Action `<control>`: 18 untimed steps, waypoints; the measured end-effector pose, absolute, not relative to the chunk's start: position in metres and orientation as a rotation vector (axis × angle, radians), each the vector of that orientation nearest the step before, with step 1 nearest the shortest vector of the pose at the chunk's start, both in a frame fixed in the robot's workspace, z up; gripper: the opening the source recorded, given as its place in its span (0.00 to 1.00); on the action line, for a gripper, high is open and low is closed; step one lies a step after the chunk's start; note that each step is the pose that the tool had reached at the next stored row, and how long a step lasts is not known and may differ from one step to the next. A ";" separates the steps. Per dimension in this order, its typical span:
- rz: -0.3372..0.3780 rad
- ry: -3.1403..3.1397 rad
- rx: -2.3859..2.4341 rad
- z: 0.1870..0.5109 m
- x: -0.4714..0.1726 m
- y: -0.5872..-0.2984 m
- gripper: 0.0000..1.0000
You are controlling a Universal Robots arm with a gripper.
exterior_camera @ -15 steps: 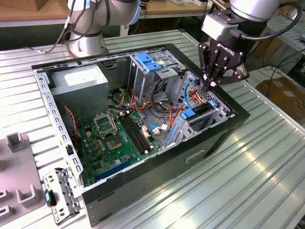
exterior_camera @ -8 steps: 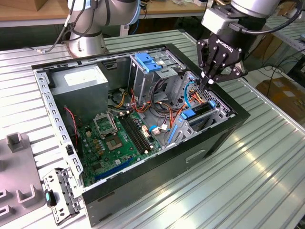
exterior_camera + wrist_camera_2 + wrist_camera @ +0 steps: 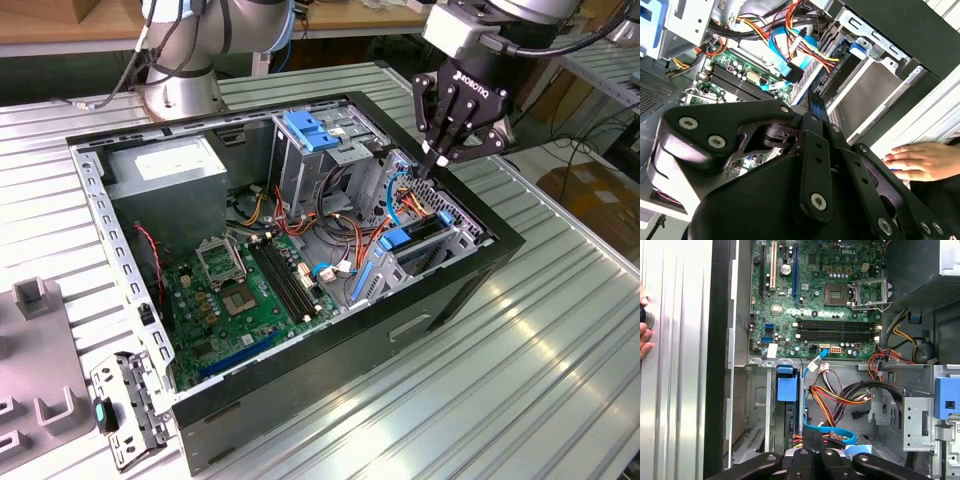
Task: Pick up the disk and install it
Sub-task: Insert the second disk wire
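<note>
The disk stands on edge in the drive cage (image 3: 455, 215) at the near right corner of the open computer case. Its blue bracket (image 3: 405, 240) shows in the exterior view and the blue bracket (image 3: 787, 386) shows again in the first wrist view; the metal body is mostly hidden by the cage. My gripper (image 3: 438, 158) hangs just above the cage's far end, over the orange and blue cables (image 3: 405, 195). The fingers are shut together with nothing between them, as both wrist views show: gripper (image 3: 813, 100), gripper (image 3: 812, 436).
The case holds a green motherboard (image 3: 250, 290), a grey power-supply box (image 3: 165, 170) and an upper bay with a blue latch (image 3: 310, 128). A person's hand (image 3: 920, 161) rests on the ribbed table beside the case. A grey fixture (image 3: 35, 300) and a loose bracket panel (image 3: 125, 410) lie at the exterior view's left.
</note>
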State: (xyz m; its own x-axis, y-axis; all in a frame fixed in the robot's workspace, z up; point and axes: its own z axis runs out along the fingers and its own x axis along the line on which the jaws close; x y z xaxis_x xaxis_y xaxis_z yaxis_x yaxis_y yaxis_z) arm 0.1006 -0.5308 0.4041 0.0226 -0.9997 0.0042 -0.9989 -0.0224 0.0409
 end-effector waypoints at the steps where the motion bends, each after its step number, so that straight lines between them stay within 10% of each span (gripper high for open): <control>1: -0.041 -2.173 2.223 0.404 0.101 -0.525 0.11; 18: 0.021 -2.141 2.187 0.396 0.102 -0.497 0.24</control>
